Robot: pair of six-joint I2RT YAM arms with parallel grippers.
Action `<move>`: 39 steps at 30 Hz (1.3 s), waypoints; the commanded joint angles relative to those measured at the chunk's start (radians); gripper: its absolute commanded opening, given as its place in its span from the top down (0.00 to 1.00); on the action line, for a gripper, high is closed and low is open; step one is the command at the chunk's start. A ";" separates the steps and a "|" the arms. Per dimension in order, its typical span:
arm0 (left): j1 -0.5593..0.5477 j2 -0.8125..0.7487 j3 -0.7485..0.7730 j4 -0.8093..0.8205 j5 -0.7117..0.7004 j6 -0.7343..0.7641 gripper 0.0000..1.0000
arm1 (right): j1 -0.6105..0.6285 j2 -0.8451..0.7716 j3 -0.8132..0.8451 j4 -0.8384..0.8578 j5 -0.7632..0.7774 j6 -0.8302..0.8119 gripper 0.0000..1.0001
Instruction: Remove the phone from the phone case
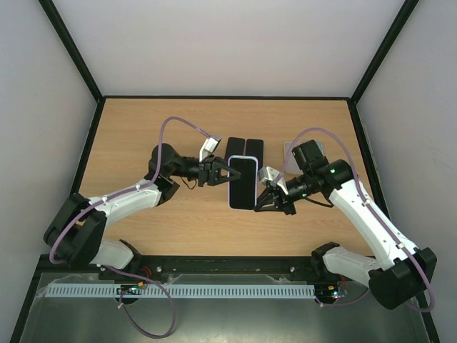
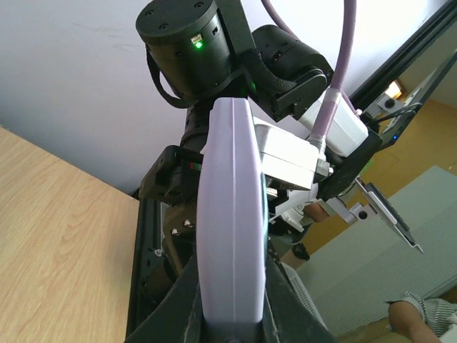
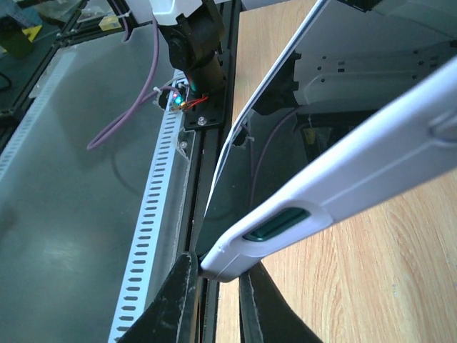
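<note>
A black phone in a pale lilac case (image 1: 242, 181) is held above the middle of the wooden table, screen up. My left gripper (image 1: 223, 171) is shut on the case's left edge; in the left wrist view the case (image 2: 230, 214) stands edge-on between my dark fingers. My right gripper (image 1: 263, 198) is shut on the case's lower right corner; in the right wrist view the case (image 3: 335, 193) runs diagonally, a green side button showing, its corner pinched between my fingers (image 3: 175, 300). The phone sits in the case.
Two dark flat phone-like slabs (image 1: 245, 148) lie side by side on the table behind the held phone. A grey flat object (image 1: 293, 146) lies at the back right, partly hidden by my right arm. A black frame rims the table.
</note>
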 commanded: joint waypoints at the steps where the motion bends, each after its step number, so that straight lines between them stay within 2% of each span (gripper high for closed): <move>1: -0.053 -0.027 -0.006 0.228 0.085 -0.210 0.97 | -0.012 0.023 0.001 0.131 0.199 -0.113 0.97; 13: -0.053 -0.060 -0.035 0.208 0.088 -0.210 0.97 | -0.018 0.026 -0.019 0.209 0.283 -0.074 0.98; 19: -0.054 -0.060 -0.043 0.200 0.095 -0.207 0.97 | -0.018 0.031 -0.019 0.190 0.325 -0.135 0.97; 28: -0.055 -0.053 -0.040 0.198 0.084 -0.209 0.97 | -0.018 0.017 -0.011 0.169 0.409 -0.212 0.89; 36: -0.057 -0.055 -0.037 0.178 0.078 -0.196 0.97 | -0.019 0.003 0.007 0.187 0.408 -0.163 0.85; 39: -0.055 -0.072 -0.036 0.089 0.050 -0.121 0.97 | -0.030 0.000 0.017 0.184 0.350 -0.107 0.85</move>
